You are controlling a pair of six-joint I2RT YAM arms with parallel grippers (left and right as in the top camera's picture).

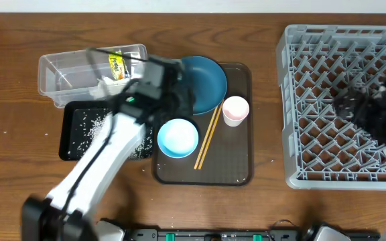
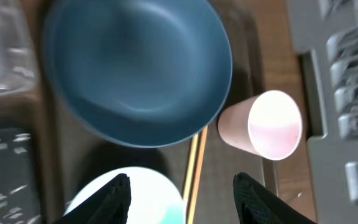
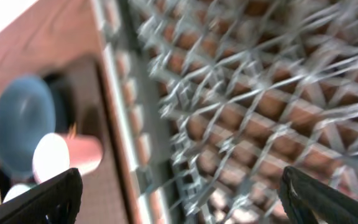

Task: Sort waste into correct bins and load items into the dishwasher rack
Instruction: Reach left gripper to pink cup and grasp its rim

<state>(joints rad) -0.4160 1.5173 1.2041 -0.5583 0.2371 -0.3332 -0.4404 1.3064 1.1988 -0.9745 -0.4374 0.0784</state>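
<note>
Left gripper [image 2: 180, 190] hangs half open and empty over the brown serving tray [image 1: 236, 171]. There the big dark-blue bowl [image 2: 135, 68] sits smooth and empty, a pinkish cup [image 2: 263, 124] just beside it, and wooden chopsticks [image 1: 208, 137] lie slantwise next to the light-blue bowl [image 1: 177, 137]. Right gripper [image 3: 179, 199], fingers spread and holding nothing, is over the grey lattice rack [image 1: 344, 107].

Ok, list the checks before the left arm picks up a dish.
1. Left pincer open, empty: ok.
2. Right pincer open, empty: ok.
3. Cup upright: ok.
4. Dark bowl uncovered: ok.
5. Rack free: cannot tell, partly hidden.
6. Wrapper in tub: ok.
</note>
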